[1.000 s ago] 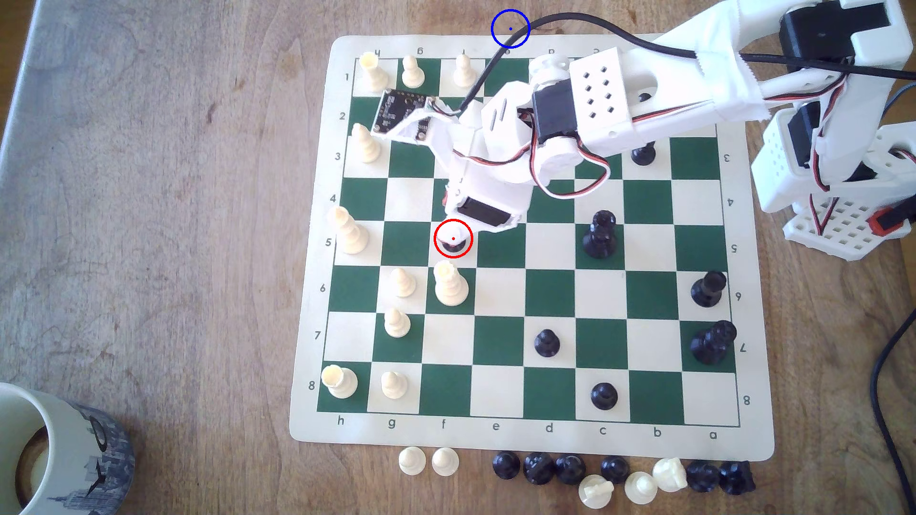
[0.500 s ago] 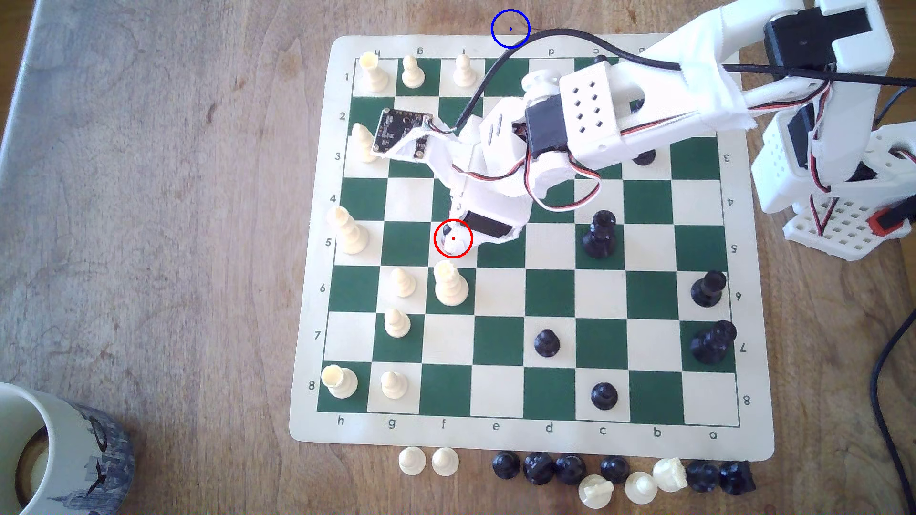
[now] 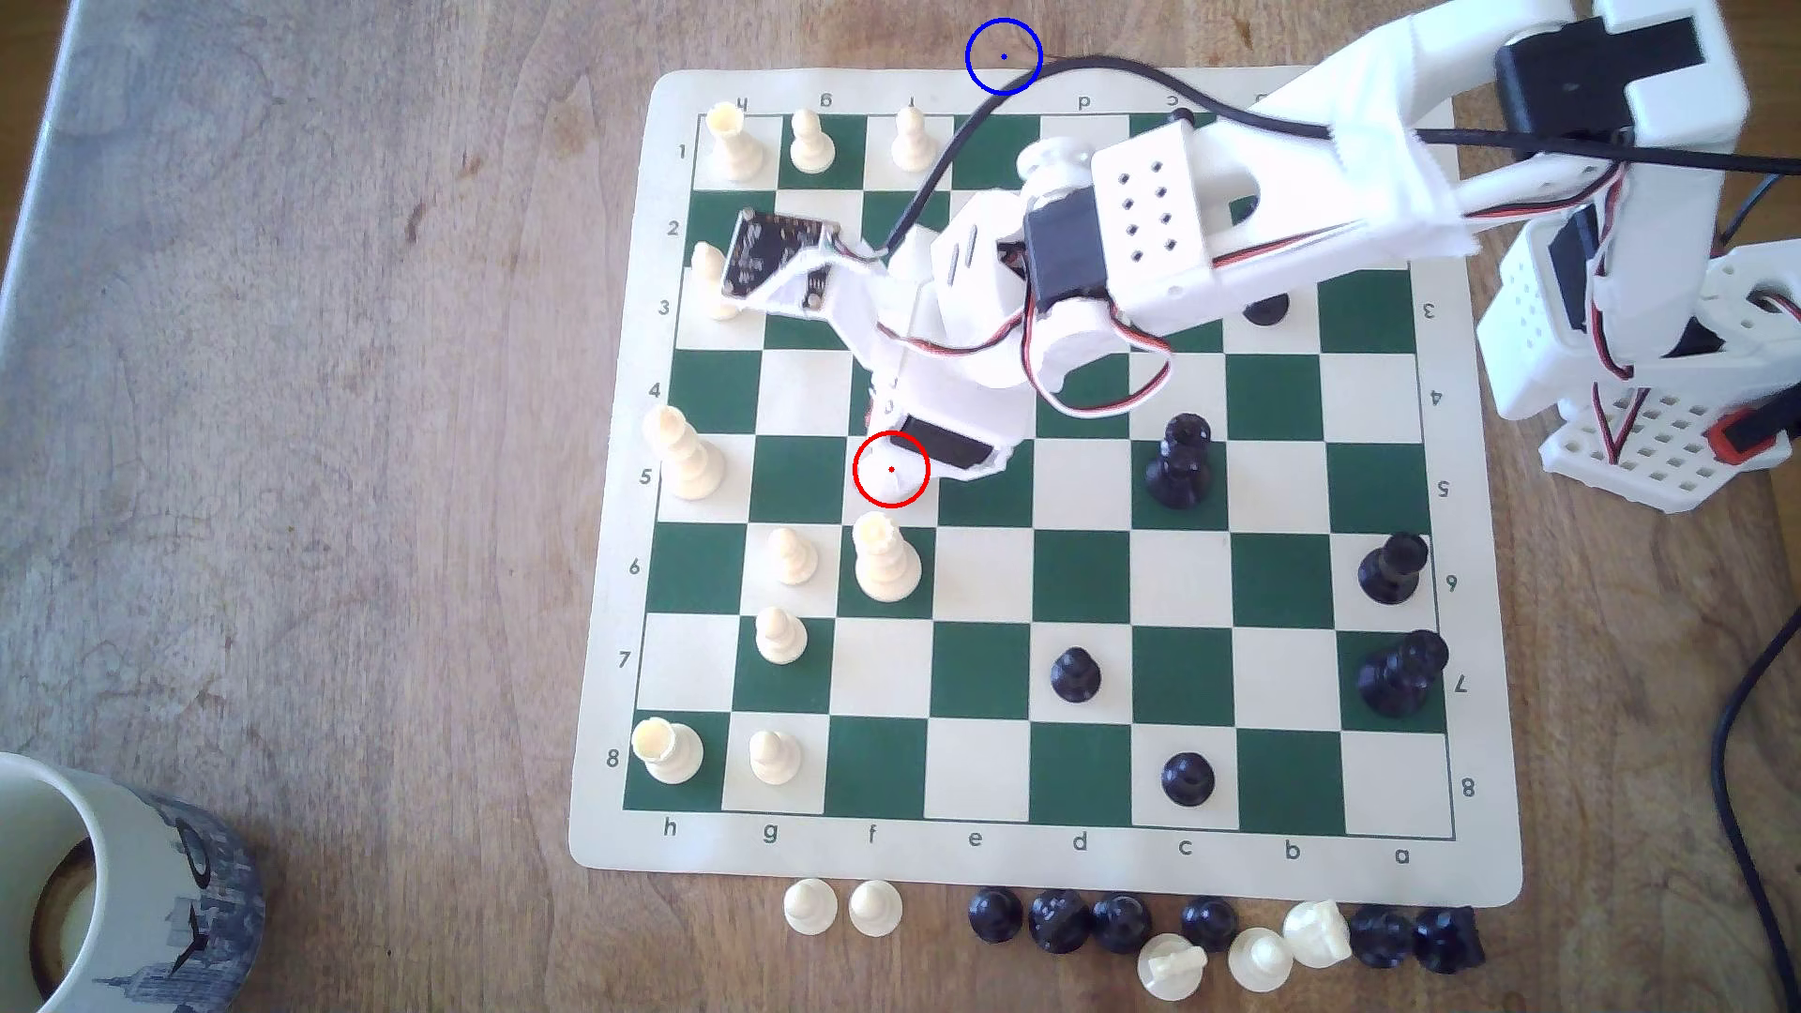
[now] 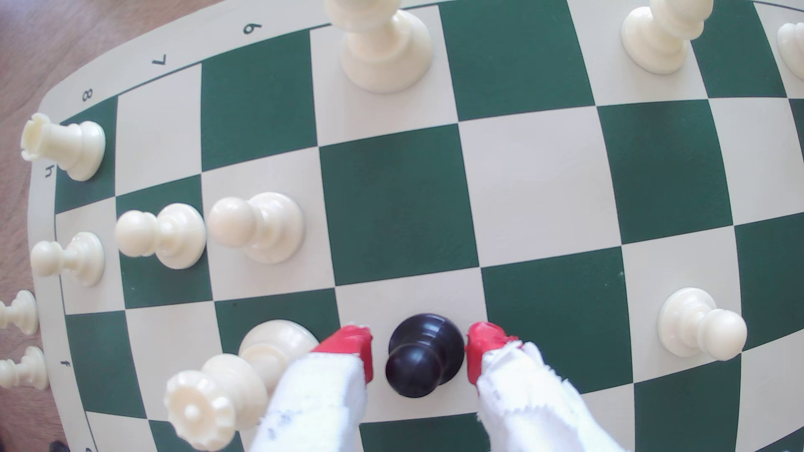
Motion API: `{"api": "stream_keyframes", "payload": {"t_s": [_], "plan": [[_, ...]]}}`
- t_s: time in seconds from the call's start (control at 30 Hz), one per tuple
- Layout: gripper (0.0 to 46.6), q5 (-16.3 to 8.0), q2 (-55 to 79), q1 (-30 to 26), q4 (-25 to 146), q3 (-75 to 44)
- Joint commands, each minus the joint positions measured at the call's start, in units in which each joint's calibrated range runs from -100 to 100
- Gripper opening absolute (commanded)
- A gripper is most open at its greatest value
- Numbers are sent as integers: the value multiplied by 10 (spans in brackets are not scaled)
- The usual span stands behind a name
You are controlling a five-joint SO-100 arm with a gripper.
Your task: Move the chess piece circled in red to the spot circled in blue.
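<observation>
Your gripper (image 4: 420,354) w/ red tips apart straddles the black pawn (image 4: 424,354), upright on its cream square by the cream queen (image 4: 226,387); grasp, lift & carry to blue-circled spot (image 3: 1004,56) all remain.

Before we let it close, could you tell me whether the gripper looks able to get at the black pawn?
Probably yes: the gripper is open with its red fingertips either side of the black pawn, gaps showing. The cream queen stands close beside one finger.
</observation>
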Motion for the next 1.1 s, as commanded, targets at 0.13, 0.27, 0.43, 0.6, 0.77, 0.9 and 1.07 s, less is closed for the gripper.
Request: {"api": "stream_keyframes", "payload": {"t_s": [0.13, 0.27, 0.43, 0.6, 0.77, 0.9, 1.07], "plan": [[115, 1, -14, -10, -5, -51], [109, 1, -14, -10, -5, -53], [94, 1, -14, -10, -5, -54], [57, 2, -15, -10, -6, -55], [2, 3, -21, -9, -7, -55], [2, 3, -64, 3, 5, -55], [2, 13, -151, 28, 34, -55]]}}
